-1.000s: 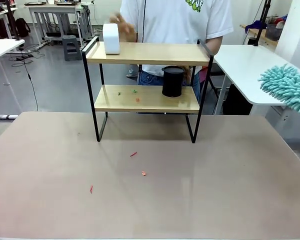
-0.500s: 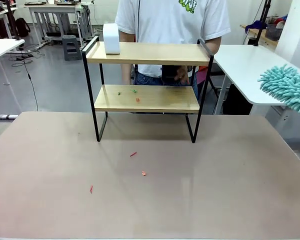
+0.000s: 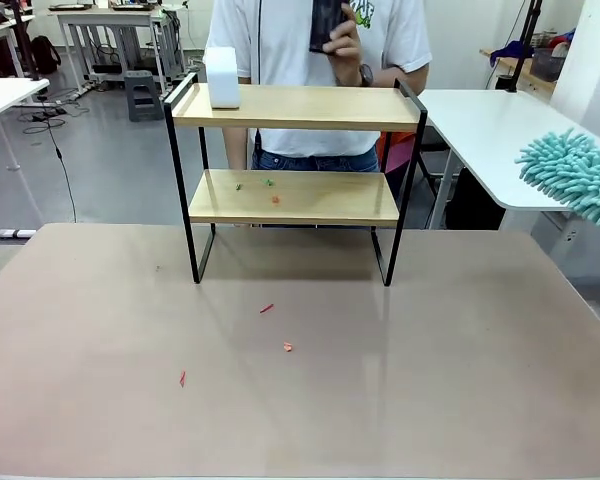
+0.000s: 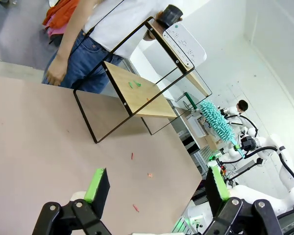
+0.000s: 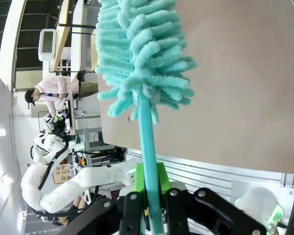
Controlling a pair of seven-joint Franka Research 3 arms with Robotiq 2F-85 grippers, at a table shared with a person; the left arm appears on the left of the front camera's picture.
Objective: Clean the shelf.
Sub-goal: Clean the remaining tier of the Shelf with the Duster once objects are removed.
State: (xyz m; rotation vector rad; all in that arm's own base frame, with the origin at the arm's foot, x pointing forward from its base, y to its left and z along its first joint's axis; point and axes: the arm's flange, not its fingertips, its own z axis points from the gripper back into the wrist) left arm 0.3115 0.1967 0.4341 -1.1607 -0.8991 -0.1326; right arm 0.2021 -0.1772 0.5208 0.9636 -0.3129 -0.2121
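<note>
**Lower board freed: the shelf is ready for the duster**

The brown table (image 3: 440, 380) fills the lower frame of the front view, and the shelf (image 3: 300, 106) stands at its far edge, upper centre. At the right edge waits the teal duster (image 3: 578, 178), its handle clamped in the closed right gripper (image 5: 148, 188). The left gripper (image 4: 157, 185) hangs wide open and empty. A white box (image 3: 222, 78) sits on the upper board's left end. The person behind has just lifted the black container (image 3: 325, 22) off the lower board and holds it at the top edge. That board now carries only tiny green and red scraps (image 3: 270, 186), so sweeping can probably begin.
</note>
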